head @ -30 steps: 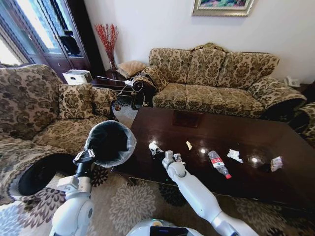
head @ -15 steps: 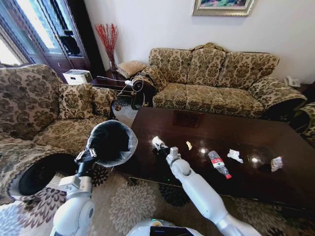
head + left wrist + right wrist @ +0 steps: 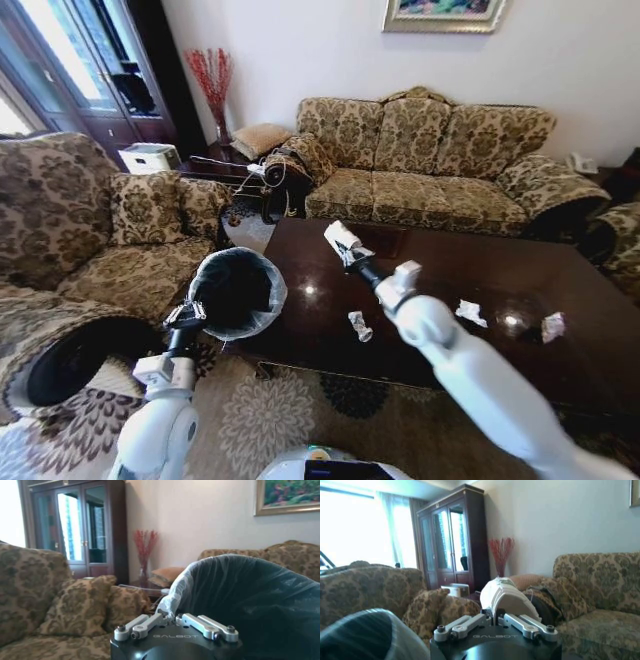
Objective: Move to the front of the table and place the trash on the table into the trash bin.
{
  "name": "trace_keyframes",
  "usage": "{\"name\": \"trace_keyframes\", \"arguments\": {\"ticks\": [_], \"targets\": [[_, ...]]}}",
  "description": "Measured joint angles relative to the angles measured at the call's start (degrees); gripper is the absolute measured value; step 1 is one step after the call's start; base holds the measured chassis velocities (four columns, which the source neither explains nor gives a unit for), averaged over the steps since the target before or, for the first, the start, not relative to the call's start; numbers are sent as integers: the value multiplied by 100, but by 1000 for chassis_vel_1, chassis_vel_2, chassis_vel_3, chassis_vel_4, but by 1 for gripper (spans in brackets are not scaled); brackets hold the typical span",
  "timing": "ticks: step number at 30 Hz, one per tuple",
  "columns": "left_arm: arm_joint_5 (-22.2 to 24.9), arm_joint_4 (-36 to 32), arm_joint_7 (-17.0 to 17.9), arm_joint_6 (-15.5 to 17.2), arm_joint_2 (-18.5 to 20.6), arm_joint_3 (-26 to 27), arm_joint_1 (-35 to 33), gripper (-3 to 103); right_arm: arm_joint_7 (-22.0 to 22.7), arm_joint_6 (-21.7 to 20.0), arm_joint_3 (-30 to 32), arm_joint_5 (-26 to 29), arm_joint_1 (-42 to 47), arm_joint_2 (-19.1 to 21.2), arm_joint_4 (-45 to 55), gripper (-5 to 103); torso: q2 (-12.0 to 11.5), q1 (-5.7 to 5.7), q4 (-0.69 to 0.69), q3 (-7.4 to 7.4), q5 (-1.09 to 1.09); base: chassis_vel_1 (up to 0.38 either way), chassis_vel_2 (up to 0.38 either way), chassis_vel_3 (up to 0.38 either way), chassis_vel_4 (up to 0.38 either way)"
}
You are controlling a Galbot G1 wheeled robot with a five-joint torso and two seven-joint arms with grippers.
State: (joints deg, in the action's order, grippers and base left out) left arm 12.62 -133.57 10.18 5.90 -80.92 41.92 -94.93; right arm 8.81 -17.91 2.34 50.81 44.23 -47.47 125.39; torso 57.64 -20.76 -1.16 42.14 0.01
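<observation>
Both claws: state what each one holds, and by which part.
Right claw pinches a crumpled white paper wad by its lower end. Left claw grips the trash bin by its rim.

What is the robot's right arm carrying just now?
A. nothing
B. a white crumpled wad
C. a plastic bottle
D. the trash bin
B: the right tool is shut on a white crumpled wad, raised above the table; the left tool holds the trash bin.
</observation>
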Motion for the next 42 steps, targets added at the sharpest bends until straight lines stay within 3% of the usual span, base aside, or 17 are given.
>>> {"name": "trace_keyframes", "arguments": {"ticks": [4,5,9,11,19,24,27,28,31,32,34,35,37,38,40,41,42], "targets": [[-3,13,-39,0,28,-40,16,3,4,-66,210,603,-79,404,592,0,0,0,0,0,1,-73,-75,-64,-68],[-14,13,-78,0,33,-60,16,3,-25,-147,306,1008,-183,588,922,0,0,0,0,0,0,-60,-88,-87,-78],[-38,13,-102,0,24,-87,9,3,-71,-196,234,1395,-353,690,1179,0,0,0,0,0,-1,-79,-80,-87,-104],[-75,13,-125,0,3,-111,6,3,-84,-216,-103,1637,-592,697,1325,0,0,0,0,0,-1,-98,-96,-125,-100],[-138,-22,-278,-9,-27,-141,-26,3,-76,-235,-1615,1768,-1278,577,1255,0,0,0,2,1,0,-109,-98,-93,-104],[-175,-27,-320,-13,-53,-147,-40,3,5,-239,-2261,1739,-1743,249,947,0,0,0,0,1,0,-11,-13,-7,-10],[-182,-31,-330,-13,-79,-137,-9,3,311,-490,-2676,1787,-2043,-141,684,-3,0,-1,-5,1,-2,0,0,0,0],[-181,-31,-332,-13,-85,-128,3,3,353,-588,-2735,1773,-2055,-181,654,3,0,-1,-3,1,-2,0,0,0,0],[-179,-31,-333,-5,-94,-107,28,3,221,-715,-2819,1568,-2056,-216,570,3,0,-1,0,1,-3,0,0,0,0],[-176,-29,-335,-1,-94,-103,36,3,173,-745,-2826,1504,-2067,-239,534,14,0,0,0,1,-2,0,0,0,0],[-172,-21,-337,4,-95,-101,49,3,153,-764,-2841,1459,-2096,-269,502,14,0,0,0,1,-1,0,0,0,0],[-166,-7,-339,10,-96,-98,66,3,155,-773,-2869,1436,-2145,-305,476,24,0,-1,0,1,-1,0,0,0,0],[-158,16,-339,20,-98,-95,95,3,176,-777,-2904,1434,-2219,-353,463,24,0,-1,0,1,-2,0,0,0,0],[-155,33,-339,26,-100,-94,116,3,193,-773,-2916,1434,-2268,-400,450,35,0,-1,0,1,-2,0,0,0,0],[-147,50,-338,30,-102,-91,133,3,227,-719,-2899,1433,-2310,-457,444,35,0,-1,-1,1,-2,0,0,0,0],[-137,64,-338,36,-101,-86,138,3,268,-614,-2817,1425,-2345,-505,444,46,0,-1,-1,1,-2,0,0,0,0],[-129,76,-338,38,-97,-79,144,3,297,-536,-2713,1423,-2386,-536,446,46,0,-1,-1,1,-2,0,0,0,0]]}}
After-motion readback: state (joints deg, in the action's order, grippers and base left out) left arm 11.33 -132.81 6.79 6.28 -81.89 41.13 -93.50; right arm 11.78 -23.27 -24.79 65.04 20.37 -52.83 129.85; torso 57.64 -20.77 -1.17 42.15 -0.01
